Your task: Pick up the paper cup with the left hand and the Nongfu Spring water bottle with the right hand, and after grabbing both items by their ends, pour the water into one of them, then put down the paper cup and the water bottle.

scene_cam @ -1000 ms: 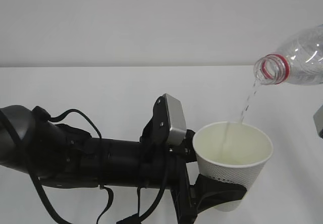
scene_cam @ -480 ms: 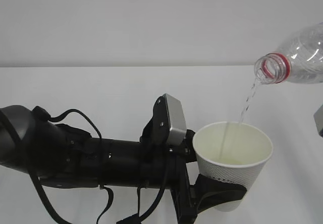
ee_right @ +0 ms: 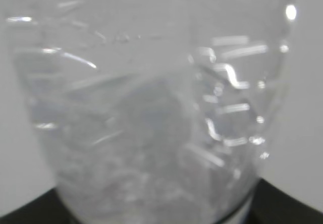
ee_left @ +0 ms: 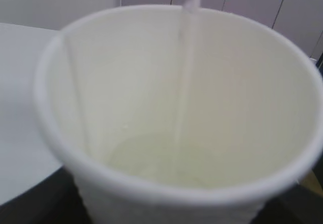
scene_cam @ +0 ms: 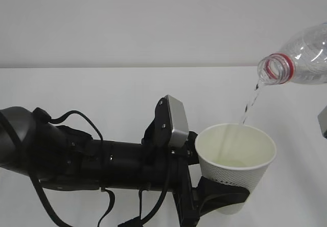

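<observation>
My left gripper point(scene_cam: 226, 196) is shut on the base of the white dimpled paper cup point(scene_cam: 236, 158), holding it upright at the lower right of the exterior view. Above it, at the upper right, the clear Nongfu Spring water bottle point(scene_cam: 302, 57) lies tilted with its red-ringed mouth pointing down-left. A thin stream of water point(scene_cam: 249, 103) falls from the mouth into the cup. In the left wrist view the cup point(ee_left: 252, 108) fills the frame, with the stream point(ee_left: 184, 72) landing in a shallow pool point(ee_left: 156, 158). The ribbed bottle point(ee_right: 151, 108) fills the right wrist view, and the right gripper's fingers show dark along the bottom edge.
The black left arm point(scene_cam: 76, 160) with loose cables and a silver-grey block point(scene_cam: 176, 120) stretches across the lower left. Below lies the white table point(scene_cam: 102, 89), with a pale wall point(scene_cam: 127, 17) behind it. A grey part point(scene_cam: 322, 120) shows at the right edge.
Water keeps running from the bottle into the cup. Bottle, cup and left arm stay in nearly the same places.
</observation>
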`<state>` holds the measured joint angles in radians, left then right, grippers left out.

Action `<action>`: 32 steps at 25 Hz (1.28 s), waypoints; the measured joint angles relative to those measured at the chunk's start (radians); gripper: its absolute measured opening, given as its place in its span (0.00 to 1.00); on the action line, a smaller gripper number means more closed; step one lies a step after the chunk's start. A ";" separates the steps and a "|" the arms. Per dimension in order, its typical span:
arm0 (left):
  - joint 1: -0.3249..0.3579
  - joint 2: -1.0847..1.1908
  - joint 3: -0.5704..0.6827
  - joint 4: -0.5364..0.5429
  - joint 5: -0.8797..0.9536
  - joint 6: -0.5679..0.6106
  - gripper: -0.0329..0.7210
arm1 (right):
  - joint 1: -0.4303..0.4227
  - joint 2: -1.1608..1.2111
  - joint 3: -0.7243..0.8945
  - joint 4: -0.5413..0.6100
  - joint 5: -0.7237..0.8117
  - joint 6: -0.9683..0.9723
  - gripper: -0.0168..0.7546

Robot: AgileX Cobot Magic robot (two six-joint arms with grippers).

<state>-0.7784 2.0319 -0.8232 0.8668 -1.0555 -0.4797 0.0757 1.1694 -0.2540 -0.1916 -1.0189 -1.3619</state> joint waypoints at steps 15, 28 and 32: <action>0.000 0.000 0.000 0.000 0.002 0.000 0.76 | 0.000 0.000 0.000 0.000 -0.008 0.000 0.52; 0.000 0.000 0.000 0.000 0.002 0.000 0.76 | 0.000 0.000 0.000 0.000 -0.011 0.000 0.52; 0.000 0.000 0.000 0.000 0.003 0.000 0.76 | 0.000 0.000 0.000 0.000 -0.013 0.000 0.52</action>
<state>-0.7784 2.0319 -0.8232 0.8668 -1.0521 -0.4797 0.0757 1.1694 -0.2540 -0.1916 -1.0315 -1.3619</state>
